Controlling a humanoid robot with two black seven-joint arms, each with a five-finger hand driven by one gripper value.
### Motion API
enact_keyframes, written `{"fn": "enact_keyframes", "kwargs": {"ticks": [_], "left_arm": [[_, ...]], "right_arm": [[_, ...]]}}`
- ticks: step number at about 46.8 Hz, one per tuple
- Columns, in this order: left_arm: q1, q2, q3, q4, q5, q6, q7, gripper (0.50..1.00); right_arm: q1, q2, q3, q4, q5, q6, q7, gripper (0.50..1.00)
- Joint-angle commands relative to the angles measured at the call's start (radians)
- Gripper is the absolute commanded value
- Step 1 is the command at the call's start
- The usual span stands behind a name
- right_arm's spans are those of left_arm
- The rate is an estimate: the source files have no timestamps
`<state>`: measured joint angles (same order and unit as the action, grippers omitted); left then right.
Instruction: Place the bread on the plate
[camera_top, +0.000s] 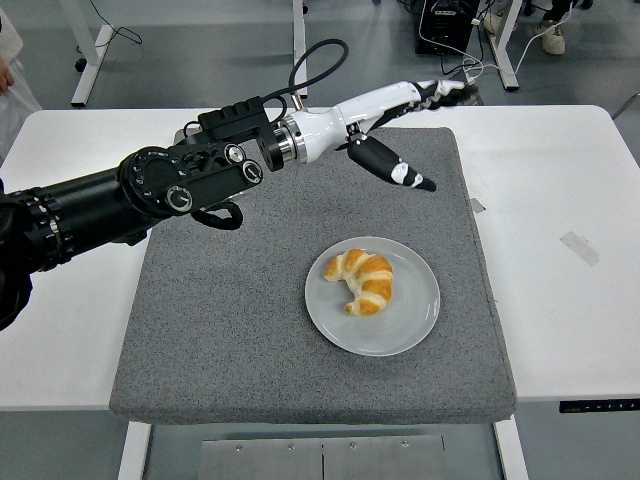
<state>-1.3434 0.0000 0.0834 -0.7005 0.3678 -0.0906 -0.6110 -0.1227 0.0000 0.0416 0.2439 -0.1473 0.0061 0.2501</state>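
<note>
Head view: croissant (364, 281) resting on plate (410, 325) (grey mat (220, 330) beneath), left hand (395, 125) raised, fingers spread, empty.

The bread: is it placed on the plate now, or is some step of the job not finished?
Done: the bread lies on the plate, free of any grasp. In hand: nothing; the left hand is raised above the grey mat, fingers spread. Left: no visible step, except perhaps drawing the arm away.
</note>
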Motion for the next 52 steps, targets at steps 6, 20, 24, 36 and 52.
{"fn": "enact_keyframes", "kwargs": {"ticks": [6, 20, 24, 36, 52], "left_arm": [[0.148, 0.061, -0.219, 0.002, -0.377, -0.009, 0.000, 0.993], [0.437, 0.087, -0.711, 0.004, -0.460, 0.015, 0.186, 0.993], [0.463, 0.077, -0.786, 0.006, -0.469, 0.048, 0.232, 0.993], [0.481, 0.028, -0.945, 0.053, -0.576, 0.078, 0.292, 0.993], [0.494, 0.022, -0.972, 0.062, -0.610, 0.072, 0.297, 0.993]], "right_arm": [[0.000, 0.000, -0.002, -0.001, 0.000, 0.000, 0.000, 1.000], [-0.002, 0.000, -0.002, -0.003, 0.000, 0.000, 0.000, 1.000], [-0.002, 0.000, -0.002, -0.001, 0.000, 0.000, 0.000, 1.000], [-0.003, 0.000, -0.002, -0.001, 0.000, 0.000, 0.000, 1.000], [-0.005, 0.000, -0.003, 0.002, 0.000, 0.000, 0.000, 1.000]]}}
